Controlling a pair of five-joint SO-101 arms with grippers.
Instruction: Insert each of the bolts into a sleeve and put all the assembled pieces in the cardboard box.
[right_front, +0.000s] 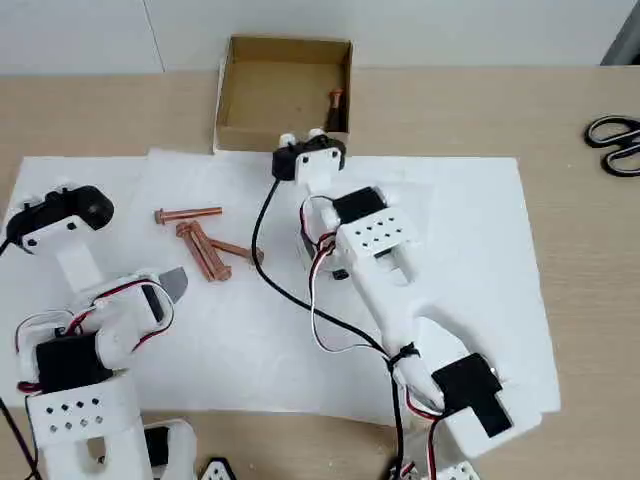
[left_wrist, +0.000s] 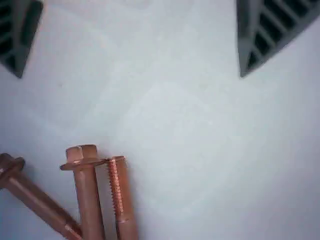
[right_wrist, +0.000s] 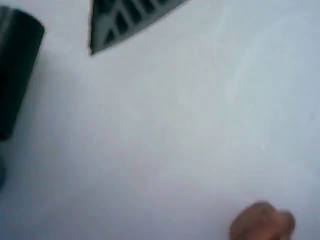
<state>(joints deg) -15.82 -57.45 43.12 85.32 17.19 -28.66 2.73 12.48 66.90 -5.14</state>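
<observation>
I take this for a small robotics lab or maker's bench. My left fingers (left_wrist: 270, 30) hang over a white paper sheet (right_front: 470, 230) spread on a pale wooden table (right_front: 560, 110) against a plain white wall (right_front: 400, 25); loose copper bolts (right_front: 203, 250) lie just beside them, a cardboard box (right_front: 245, 137) beyond, scissors (right_front: 615, 143) far off to their right.

We count one cardboard box (right_front: 280, 95), with one copper piece (right_front: 336, 100) inside it. On the paper (right_front: 450, 230) we count one lone bolt (right_front: 188, 214) and a cluster (right_front: 207, 252) of three copper pieces, possibly more. We count one pair of scissors (right_front: 615, 140) on the table (right_front: 560, 90).
</observation>
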